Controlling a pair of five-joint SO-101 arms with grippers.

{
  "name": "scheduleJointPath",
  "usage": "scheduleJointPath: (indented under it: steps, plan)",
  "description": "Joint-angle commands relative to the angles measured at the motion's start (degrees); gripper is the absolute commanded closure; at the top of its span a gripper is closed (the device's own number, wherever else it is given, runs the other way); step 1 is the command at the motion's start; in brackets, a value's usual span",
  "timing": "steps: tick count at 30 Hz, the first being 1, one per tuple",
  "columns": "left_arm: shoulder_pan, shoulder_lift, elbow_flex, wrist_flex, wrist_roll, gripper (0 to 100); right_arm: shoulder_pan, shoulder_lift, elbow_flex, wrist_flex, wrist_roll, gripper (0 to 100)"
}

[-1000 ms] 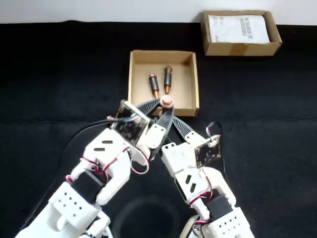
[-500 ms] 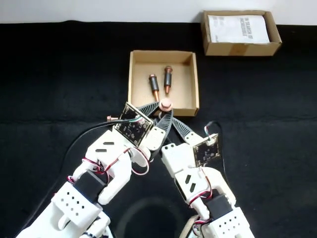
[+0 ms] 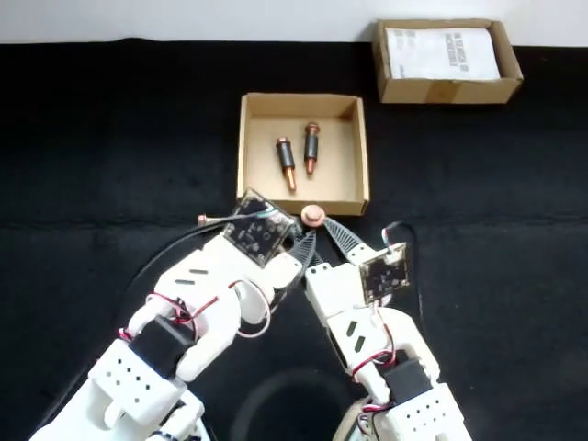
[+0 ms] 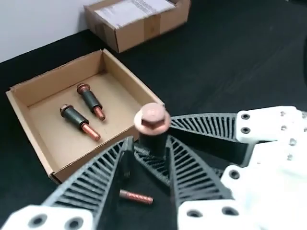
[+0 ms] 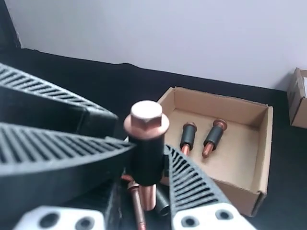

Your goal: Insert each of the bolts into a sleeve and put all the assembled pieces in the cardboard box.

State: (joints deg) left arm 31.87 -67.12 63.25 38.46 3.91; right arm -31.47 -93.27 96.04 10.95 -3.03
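A copper-coloured bolt (image 4: pixel 151 120) with a hexagonal flanged head stood upright in a smooth black cylindrical sleeve (image 5: pixel 145 160), its threaded tip poking out below. The left gripper (image 4: pixel 148 146) and the right gripper (image 5: pixel 149 153), both with black ribbed, wedge-shaped jaws on white bodies, met at this piece. The right pair of jaws was drawn in to a narrow V and pinched the sleeve from either side, while the left pair was opening. The piece hung above the matte black surface (image 3: pixel 110 138), just outside the near wall of the shallow, square cardboard box (image 3: pixel 303 99). One assembled piece (image 3: pixel 287 163) and a second assembled piece (image 3: pixel 311 147) lay side by side on the box floor. A loose bolt (image 4: pixel 135 196), thin and threaded, lay on the surface beneath the jaws.
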Motion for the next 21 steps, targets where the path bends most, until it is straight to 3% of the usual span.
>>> scheduleJointPath:
  steps: [1,5,12,17,21]
  plan:
    - [-0.22,-0.22,-1.8,1.49,2.99,85,0.31,-0.84,3.12,-0.04,0.0,99.1]
    - [-0.92,-0.48,-2.24,1.58,3.08,85,0.4,-0.84,2.95,-0.04,3.6,99.1]
    - [-6.37,-1.1,-3.21,1.49,3.16,85,0.31,-0.84,2.95,-0.13,3.6,99.1]
    - [-7.34,-6.29,-4.79,1.23,3.08,99,0.31,-0.84,3.38,-0.13,3.52,99.1]
    - [-7.52,-11.74,-4.26,1.58,3.08,99,0.48,-0.84,3.21,-0.13,3.52,99.1]
